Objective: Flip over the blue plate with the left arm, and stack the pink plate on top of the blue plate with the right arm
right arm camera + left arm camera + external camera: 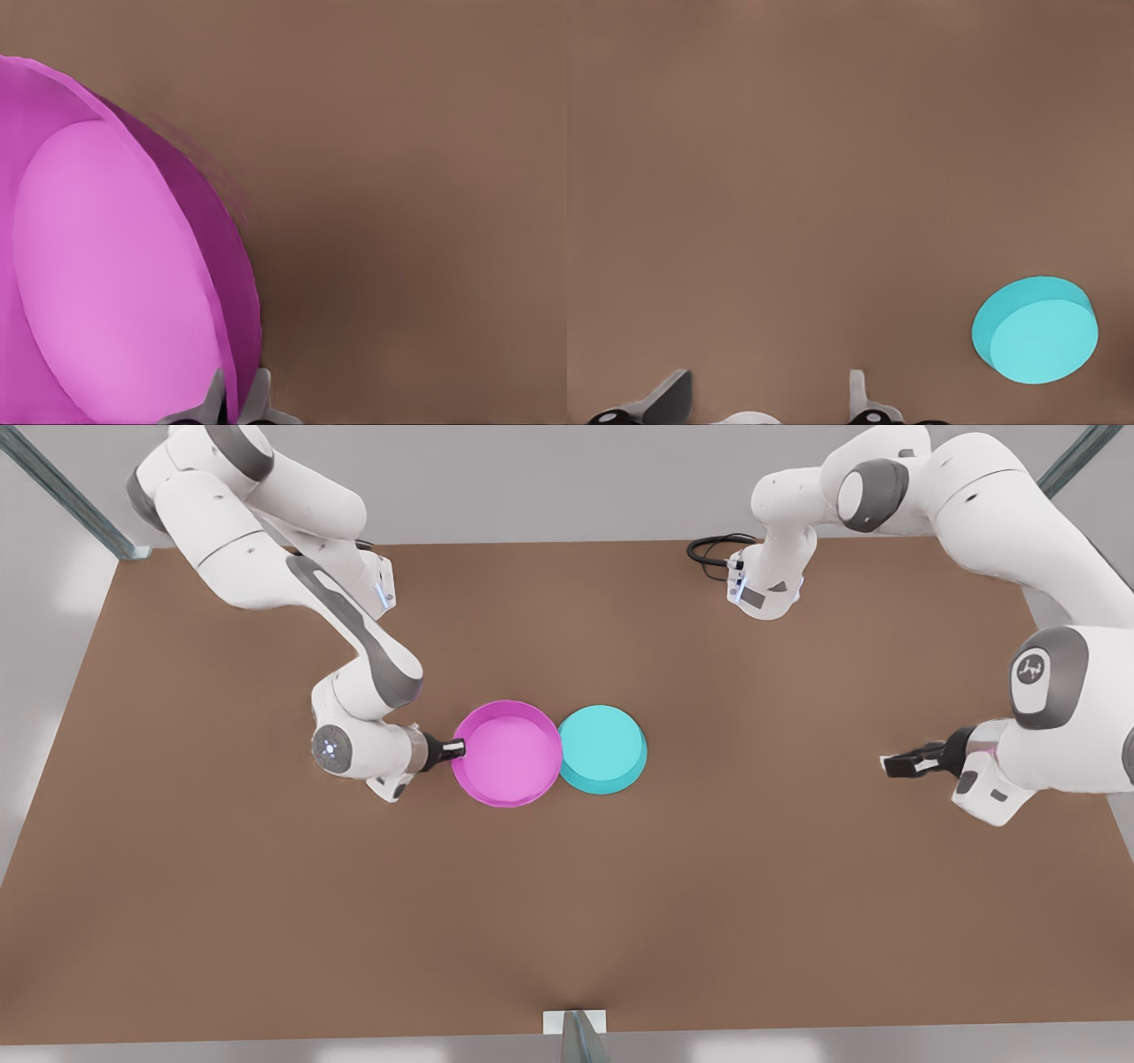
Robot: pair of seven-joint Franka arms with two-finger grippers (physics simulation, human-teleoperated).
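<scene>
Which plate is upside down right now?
The blue plate: its flat base faces up, rim down on the table. The pink plate beside it is open side up, its rim pinched between the right gripper's fingers.

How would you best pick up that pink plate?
By its thin upright rim, one finger inside and one outside. The right gripper already pinches the pink plate this way from the front view's left, the side away from the blue plate.
</scene>
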